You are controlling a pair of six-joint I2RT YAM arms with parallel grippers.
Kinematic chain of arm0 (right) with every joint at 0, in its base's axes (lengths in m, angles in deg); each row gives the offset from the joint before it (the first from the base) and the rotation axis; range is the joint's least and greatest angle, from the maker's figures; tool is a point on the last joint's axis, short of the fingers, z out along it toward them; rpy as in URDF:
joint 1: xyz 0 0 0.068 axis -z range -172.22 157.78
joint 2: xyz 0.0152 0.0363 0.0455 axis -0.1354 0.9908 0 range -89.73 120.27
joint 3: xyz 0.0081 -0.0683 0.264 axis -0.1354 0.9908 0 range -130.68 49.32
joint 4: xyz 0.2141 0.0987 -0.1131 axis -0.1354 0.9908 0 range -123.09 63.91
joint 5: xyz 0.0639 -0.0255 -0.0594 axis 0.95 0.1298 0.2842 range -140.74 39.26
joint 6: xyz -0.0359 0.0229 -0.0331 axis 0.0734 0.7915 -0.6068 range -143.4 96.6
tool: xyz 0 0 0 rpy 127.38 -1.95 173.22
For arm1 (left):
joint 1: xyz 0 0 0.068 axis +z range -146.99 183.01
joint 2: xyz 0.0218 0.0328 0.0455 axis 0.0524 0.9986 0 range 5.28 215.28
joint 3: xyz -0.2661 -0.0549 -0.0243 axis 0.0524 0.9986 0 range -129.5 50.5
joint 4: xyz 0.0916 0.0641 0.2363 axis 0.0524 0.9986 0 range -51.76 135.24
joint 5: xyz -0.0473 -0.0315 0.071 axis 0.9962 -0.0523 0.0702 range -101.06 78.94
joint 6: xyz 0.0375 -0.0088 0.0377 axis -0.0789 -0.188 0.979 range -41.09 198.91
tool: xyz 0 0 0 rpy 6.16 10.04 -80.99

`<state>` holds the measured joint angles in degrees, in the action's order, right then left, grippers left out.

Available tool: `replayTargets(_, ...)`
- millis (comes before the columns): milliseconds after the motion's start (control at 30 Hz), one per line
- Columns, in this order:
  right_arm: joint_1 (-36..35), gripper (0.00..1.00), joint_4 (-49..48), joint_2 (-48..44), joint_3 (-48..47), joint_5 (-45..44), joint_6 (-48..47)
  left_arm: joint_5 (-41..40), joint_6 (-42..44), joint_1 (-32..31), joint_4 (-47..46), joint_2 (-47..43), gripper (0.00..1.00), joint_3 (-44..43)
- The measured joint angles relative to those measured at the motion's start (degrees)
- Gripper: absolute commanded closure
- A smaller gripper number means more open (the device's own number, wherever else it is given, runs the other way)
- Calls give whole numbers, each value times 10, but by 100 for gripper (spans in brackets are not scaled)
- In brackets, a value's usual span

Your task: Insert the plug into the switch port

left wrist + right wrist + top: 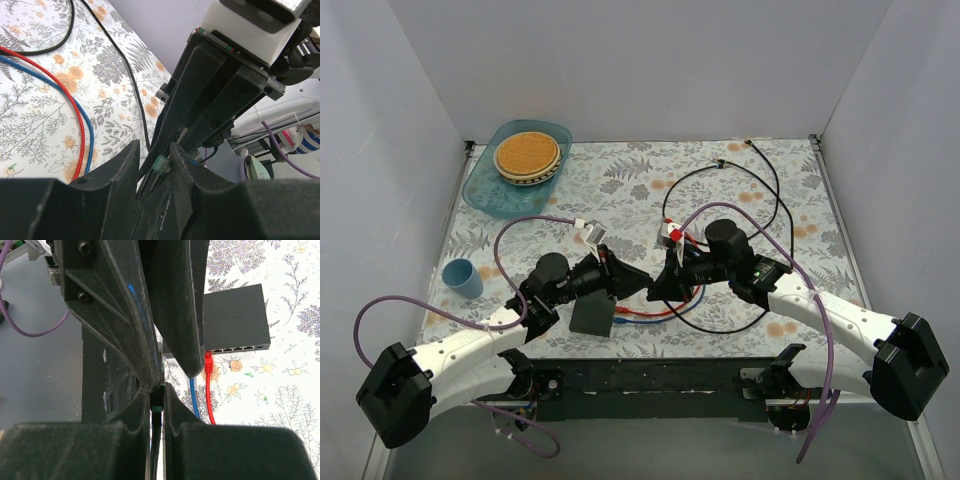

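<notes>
Right tool (156,390) is pinched hard on a black cable (156,409), its two fingers nearly together with only the cable between them. It meets the left tool (154,152) tip to tip above the middle of the floral surface (800,200). From the left wrist you can see the plug (161,164), a small clear connector, sitting in the gap between the left tool's fingers and touching one of them. The right tool's fingertips crowd into that same gap, so I cannot tell whether the left tool is actually squeezing the plug or just bracketing it.

The switch (591,317) lies flat on the surface near the front edge, just below and beside the left tool, apart from the plug. Its row of sockets faces toward the right arm. A red cable (209,385) is plugged into a socket at one end of the row, and a blue cable (193,397) runs beside it. The rest of the black cable loops loosely across the right side of the surface.

A blue tray (485,190) holding a round woven dish sits in the far left corner, and a blue cup (463,278) stands nearer on the left.
</notes>
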<state>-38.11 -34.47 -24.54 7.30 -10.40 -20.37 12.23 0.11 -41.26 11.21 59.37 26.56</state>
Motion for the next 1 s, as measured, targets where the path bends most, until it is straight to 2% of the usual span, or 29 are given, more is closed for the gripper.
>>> replayTargets(33, 0, 99, 0, 0, 0, 0, 1, 3, 0, 0, -1, 3, 74, 0)
replayTargets(100, 0, 99, 0, 0, 0, -1, 2, 9, 0, 0, -4, 7, 87, 0)
replayTargets(133, 0, 99, 0, 0, 0, -2, 2, 11, -1, 0, -6, 8, 99, 0)
replayTargets(200, 0, 95, 1, 0, 0, -1, 6, 14, -1, 0, -11, 8, 100, 0)
replayTargets(233, 0, 83, 1, 0, 0, -1, 7, 14, 0, 0, -12, 8, 100, -1)
replayTargets(300, 0, 69, 5, 0, -2, -5, 11, 8, -3, 0, -5, 7, 100, -2)
replayTargets(333, 0, 56, 8, 0, -4, -13, 12, -3, -9, -2, 5, 5, 100, -5)
replayTargets(433, -3, 38, 21, -2, -16, -52, 15, -34, -26, -2, 36, -2, 100, -14)
replayTargets(467, -3, 35, 23, -5, -18, -65, 16, -48, -33, -2, 48, -6, 100, -18)
replayTargets(533, -3, 32, 29, -20, -21, -104, 19, -77, -51, -2, 77, -14, 100, -27)
replayTargets(733, -21, 31, 36, -71, -38, -230, 14, -186, -114, -2, 205, -21, 100, -84)
replayTargets(1000, -87, 37, 47, -31, -70, -365, -9, -261, -188, -2, 306, 9, 100, -104)
